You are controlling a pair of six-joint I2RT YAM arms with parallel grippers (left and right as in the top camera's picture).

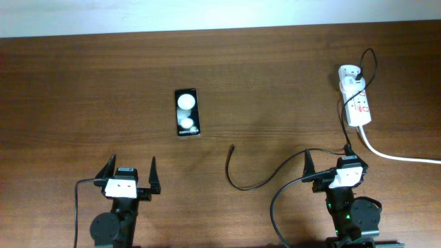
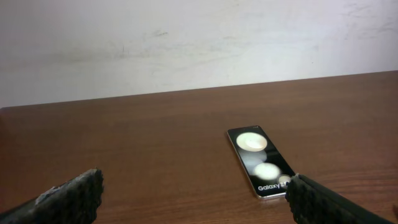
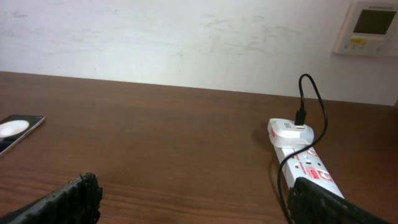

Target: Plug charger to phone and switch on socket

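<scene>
Your left gripper (image 1: pixel 131 165) and right gripper (image 1: pixel 328 160) are spread wide, holding nothing; pinch the limp, light charger cable (image 1: pixel 229 164) just behind its plug tip (image 1: pixel 233 147).

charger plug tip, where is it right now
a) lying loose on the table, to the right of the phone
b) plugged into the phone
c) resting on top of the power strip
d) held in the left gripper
a: in the overhead view the charger's plug tip lies on the bare table, apart from the phone, and the left gripper is open and empty.
</scene>
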